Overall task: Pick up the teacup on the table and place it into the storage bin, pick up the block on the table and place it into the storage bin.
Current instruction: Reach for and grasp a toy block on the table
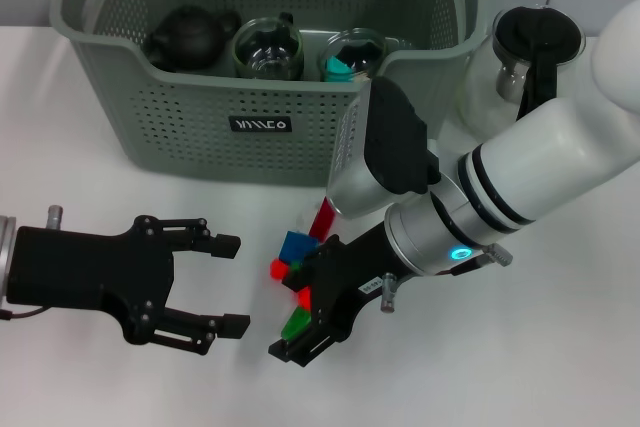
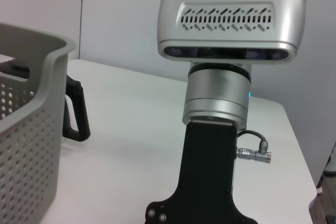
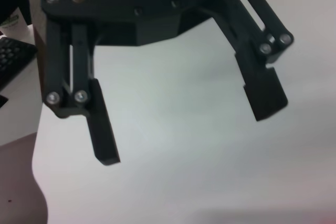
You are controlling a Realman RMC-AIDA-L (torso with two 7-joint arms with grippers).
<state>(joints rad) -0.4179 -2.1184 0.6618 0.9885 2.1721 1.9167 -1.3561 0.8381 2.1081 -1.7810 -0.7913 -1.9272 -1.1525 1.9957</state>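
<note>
Your blocks (image 1: 296,269) lie in a small coloured cluster on the bench (image 1: 520,367), near the storage bin's front wall at about its 5 o'clock. The right gripper (image 1: 312,309) is down over them, jaws spread wide with nothing held, likely lining up a grasp; some blocks are hidden beneath it. The storage bin (image 1: 200,127) already holds a dark teapot (image 1: 188,35) and two glass cups (image 1: 268,47). The left gripper (image 1: 205,282) waits at the blocks' 9 o'clock, jaws wide, empty. You have open bench toward 6 o'clock; the glass pot (image 1: 525,52) crowds the bin's 3 o'clock side.
</note>
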